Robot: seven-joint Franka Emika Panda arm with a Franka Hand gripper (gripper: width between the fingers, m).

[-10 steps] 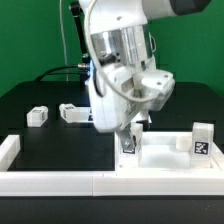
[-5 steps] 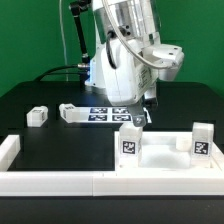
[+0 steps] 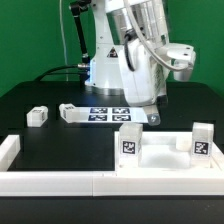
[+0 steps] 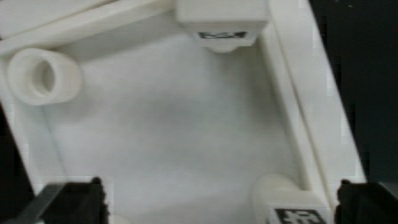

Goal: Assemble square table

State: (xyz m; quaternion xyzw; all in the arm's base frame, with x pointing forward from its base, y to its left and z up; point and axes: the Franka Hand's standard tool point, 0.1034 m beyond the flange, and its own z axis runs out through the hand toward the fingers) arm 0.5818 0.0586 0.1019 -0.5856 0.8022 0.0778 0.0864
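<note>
The print that shows is black-and-white square tags and a warning triangle on the arm's base; none of it reads as words. One tag faces the camera on an upright leg (image 3: 130,143) at the near corner of the square table's white slab (image 3: 165,155), in the lower right of the exterior view. Another tag is on a second upright leg (image 3: 202,140) at the slab's right end. Two rows of tags cover the marker board (image 3: 112,114), which lies flat in the middle of the frame.

The work surface is a black table (image 3: 40,145) edged in front by a low white border rail (image 3: 50,181), with a green backdrop (image 3: 30,40) behind. Two loose legs (image 3: 38,116) (image 3: 70,112) lie on the black at middle left, near each other but apart.

The arm (image 3: 130,50) fills the upper centre of the exterior view, and its claw is hard to read there. The wrist view looks down into the slab's rimmed face (image 4: 178,130) and shows a round ring (image 4: 45,78) moulded into it, which the exterior view also shows. There the gripper (image 4: 217,205) has its dark fingertips (image 4: 71,200) spread wide, holding nothing.
</note>
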